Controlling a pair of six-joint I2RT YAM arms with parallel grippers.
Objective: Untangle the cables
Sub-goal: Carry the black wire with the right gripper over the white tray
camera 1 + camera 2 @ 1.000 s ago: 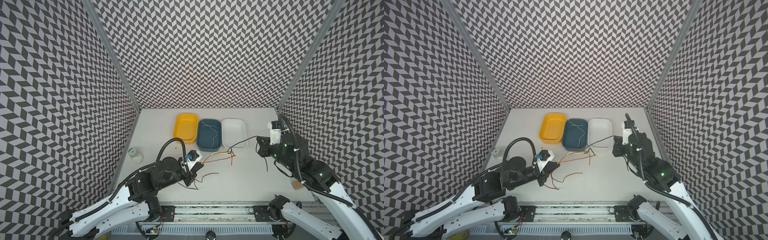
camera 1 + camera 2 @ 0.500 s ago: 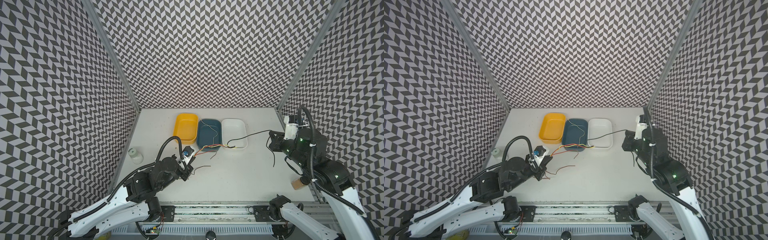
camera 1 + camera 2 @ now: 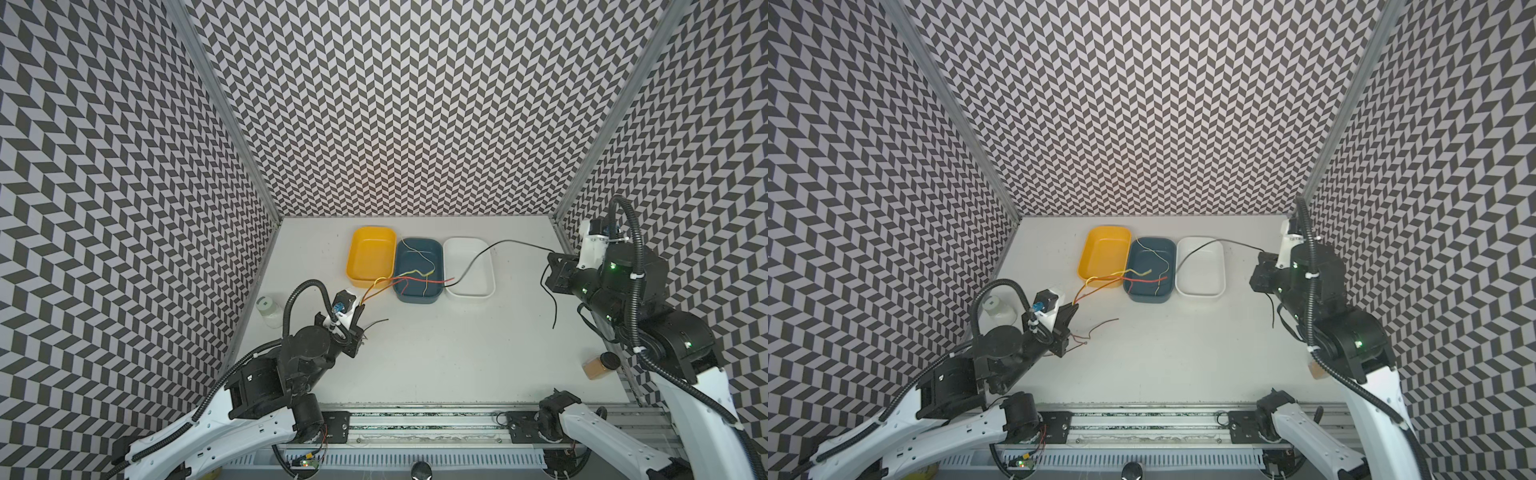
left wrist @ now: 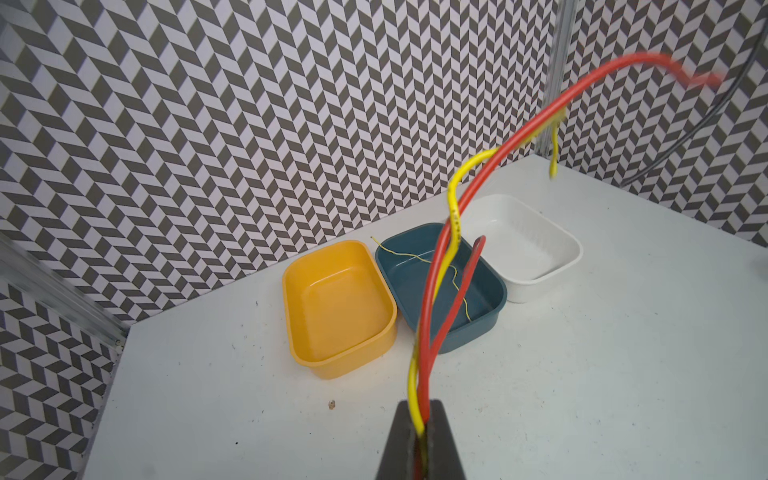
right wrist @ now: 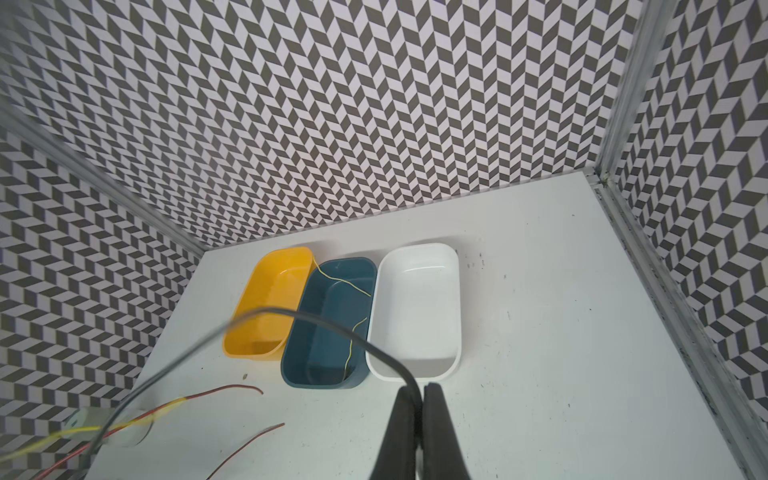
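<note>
Black cable (image 5: 332, 327), pinched by right gripper (image 5: 419, 388), may snag red-yellow cables (image 4: 424, 316) clamped in left gripper (image 4: 419, 405), yanking them free.

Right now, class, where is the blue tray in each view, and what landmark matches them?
In a top view: blue tray, rear centre of the table.
In a top view: blue tray, rear centre too.
Left wrist: blue tray behind the red cable.
Right wrist: blue tray beyond the black cable's arc.
Landmark: everywhere between the yellow tray and white tray.
</note>
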